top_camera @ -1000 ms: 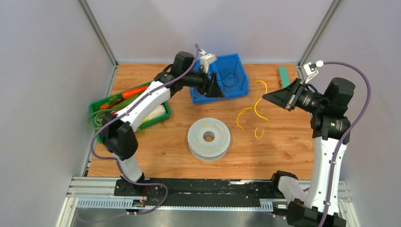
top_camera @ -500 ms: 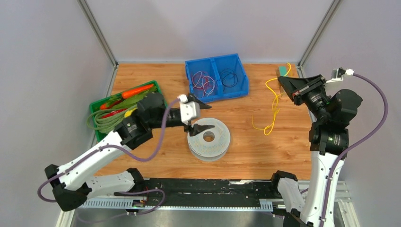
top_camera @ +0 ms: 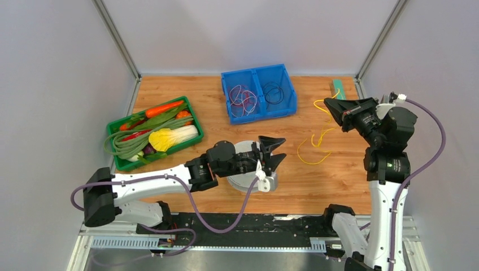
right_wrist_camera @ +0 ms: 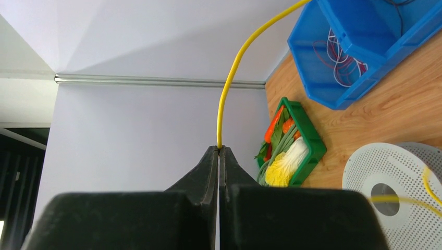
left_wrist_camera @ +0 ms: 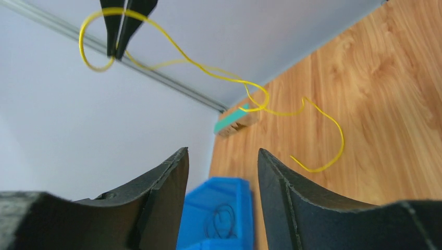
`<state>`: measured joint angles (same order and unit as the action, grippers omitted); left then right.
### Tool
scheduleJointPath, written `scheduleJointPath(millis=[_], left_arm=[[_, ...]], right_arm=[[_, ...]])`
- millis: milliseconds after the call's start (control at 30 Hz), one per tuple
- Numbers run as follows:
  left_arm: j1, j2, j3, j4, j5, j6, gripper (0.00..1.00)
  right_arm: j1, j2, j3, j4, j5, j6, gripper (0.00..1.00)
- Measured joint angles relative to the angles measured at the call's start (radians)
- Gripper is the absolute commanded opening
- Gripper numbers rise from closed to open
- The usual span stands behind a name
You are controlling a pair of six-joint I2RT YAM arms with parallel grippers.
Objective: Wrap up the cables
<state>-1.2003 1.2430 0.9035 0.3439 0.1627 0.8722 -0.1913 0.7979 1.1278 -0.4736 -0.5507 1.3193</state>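
R hand (right_wrist_camera: 219,148) is pressed shut, pinching the yellow cable (right_wrist_camera: 219,125) partway along, up at right rear, the rest curling down onto the worktop (top_camera: 192,90) right of the grey reel (right_wrist_camera: 365,166); L hand (top_camera: 278,151) hangs spread and empty over the reel. Prob. best: L takes the low slack near the reel, R holds light tension, so turns lie flat w/o kinks. Count: 1 yellow cable, 1 reel, 2 hands, 1 blue bin (top_camera: 265,116) w/ 2 compartments, 1 green tray (top_camera: 169,150).
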Motion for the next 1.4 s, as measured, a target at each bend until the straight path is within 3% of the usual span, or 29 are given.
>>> scheduleJointPath(millis=[200,600,967,1400], left_arm=[[-0.044,0.133,-0.074,0.280,0.053,0.188,0.64],[-0.070,0.407,-0.068,0.566,0.060,0.401,0.59],[-0.070,0.557,-0.022,0.708,-0.010,0.485,0.54],[-0.070,0.625,0.057,0.750,-0.070,0.500,0.37]], right_arm=[[0.058,-0.001,-0.014,-0.001,0.019,0.023,0.00],[0.104,-0.015,-0.038,-0.002,0.034,0.039,0.00],[0.109,-0.021,-0.050,-0.035,0.035,0.039,0.00],[0.112,-0.028,-0.057,-0.046,0.035,0.039,0.00]])
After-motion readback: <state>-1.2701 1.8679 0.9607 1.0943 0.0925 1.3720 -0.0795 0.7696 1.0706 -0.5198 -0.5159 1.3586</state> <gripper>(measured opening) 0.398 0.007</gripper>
